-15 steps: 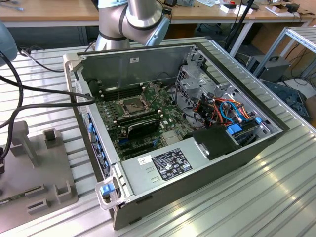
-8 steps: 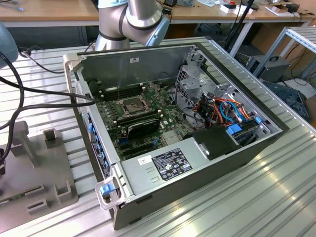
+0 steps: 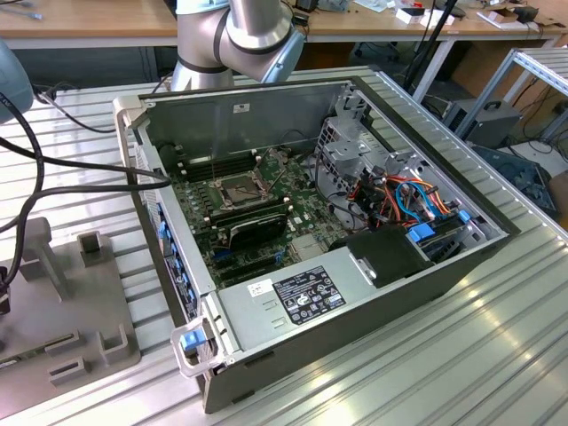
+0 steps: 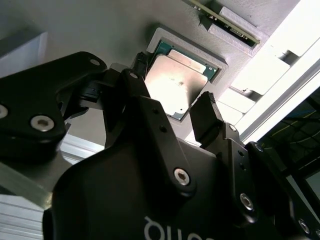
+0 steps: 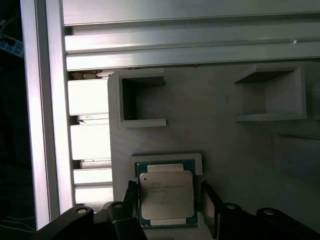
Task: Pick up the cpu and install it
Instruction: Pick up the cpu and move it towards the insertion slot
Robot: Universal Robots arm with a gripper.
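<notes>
The cpu is a flat square chip with a dull silver top, lying in a shallow recess of a grey holder plate. In the first wrist view the cpu sits framed by the recess rim. My gripper is open, with one black finger on one side of the chip and the other finger on the opposite side. The gripper hovers right over the chip. In the exterior view the motherboard's socket lies inside the open computer case.
A grey power-supply box, a drive cage and coloured cables crowd the case. The grey fixture plate with raised blocks lies at the exterior view's left. A memory stick sits beside the chip's recess. The arm rises behind the case.
</notes>
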